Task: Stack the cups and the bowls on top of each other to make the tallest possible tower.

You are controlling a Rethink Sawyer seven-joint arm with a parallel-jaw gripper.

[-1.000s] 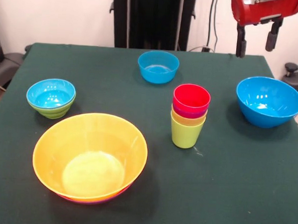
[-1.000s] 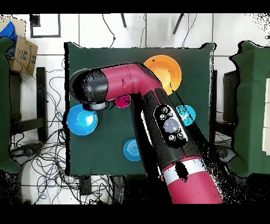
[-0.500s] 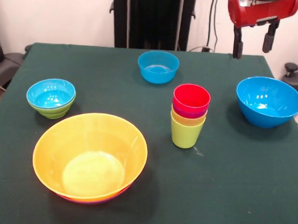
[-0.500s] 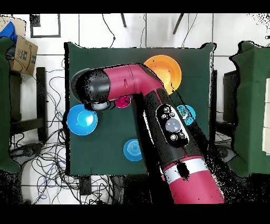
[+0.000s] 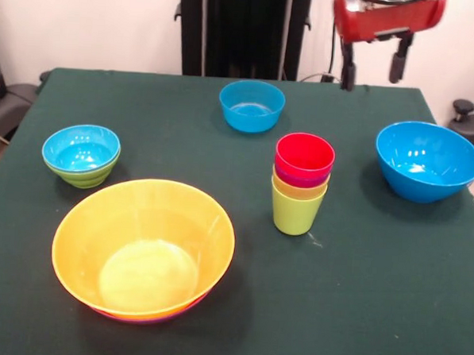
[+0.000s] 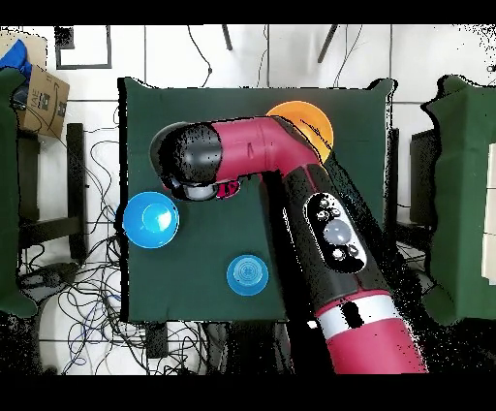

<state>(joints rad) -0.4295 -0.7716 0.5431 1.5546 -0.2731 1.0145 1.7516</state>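
Bright overhead light is glinting off the large blue bowl point(image 5: 428, 161) and casting soft shadows on the table point(image 5: 390, 297).

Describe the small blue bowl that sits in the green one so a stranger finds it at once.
Start at the big yellow-orange bowl in the front view. Up and left of it sits a small blue bowl, nested in a green bowl; the other blue bowls stand alone.

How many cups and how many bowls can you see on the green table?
Cups: 4, nested in one stack, red on top, then purple, yellow, lime green.
Bowls: 6, yellow-orange on purple, large blue, small blue, small blue in green.
Total: 10.
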